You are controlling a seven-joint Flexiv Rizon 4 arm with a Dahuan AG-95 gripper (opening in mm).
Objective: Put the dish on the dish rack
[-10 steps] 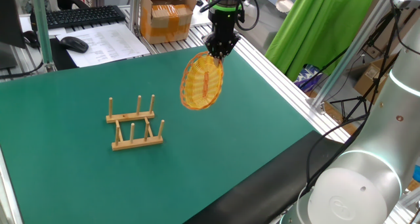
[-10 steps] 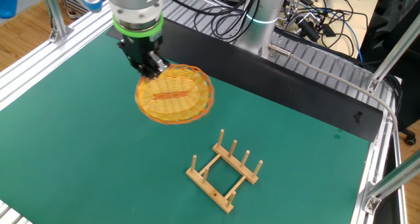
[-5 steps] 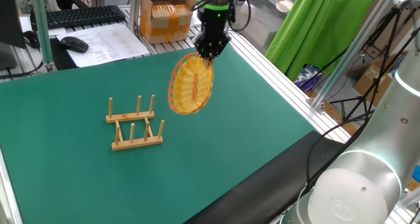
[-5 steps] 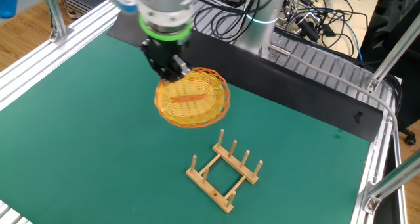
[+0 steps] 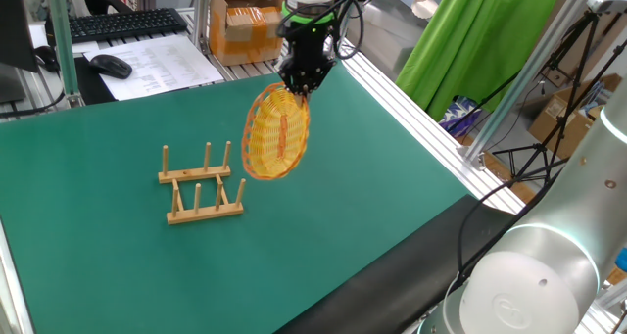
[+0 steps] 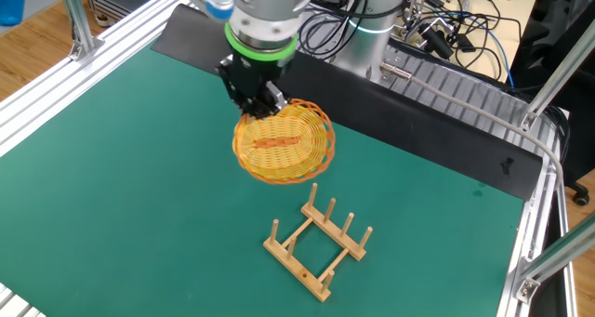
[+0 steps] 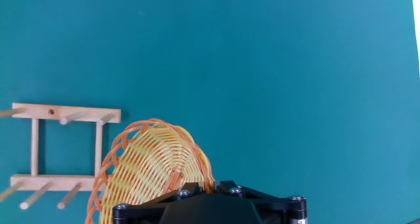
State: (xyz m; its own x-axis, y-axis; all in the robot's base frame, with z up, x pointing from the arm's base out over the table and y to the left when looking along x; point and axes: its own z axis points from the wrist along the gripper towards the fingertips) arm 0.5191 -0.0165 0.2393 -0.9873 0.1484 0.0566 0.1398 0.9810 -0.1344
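The dish [image 5: 276, 134] is a yellow-orange woven wicker plate with a reddish centre streak. It hangs on edge in the air, clamped by its top rim in my gripper [image 5: 297, 83], which is shut on it. It also shows in the other fixed view [image 6: 283, 142] under the gripper [image 6: 264, 101], and in the hand view [image 7: 152, 167] just ahead of the gripper [image 7: 197, 186]. The dish rack [image 5: 201, 184] of light wood with upright pegs stands on the green mat, a little to the left of the dish and below it [image 6: 318, 242] [image 7: 59, 152].
The green mat [image 5: 323, 207] covers the table. A cardboard box [image 5: 249, 23], a keyboard [image 5: 122, 23] and a mouse [image 5: 111, 66] lie beyond the far edge. Aluminium rails [image 5: 411, 119] run along the right side.
The gripper has carried the dish leftward across the mat towards the rack, still lifted. The rack has not moved.
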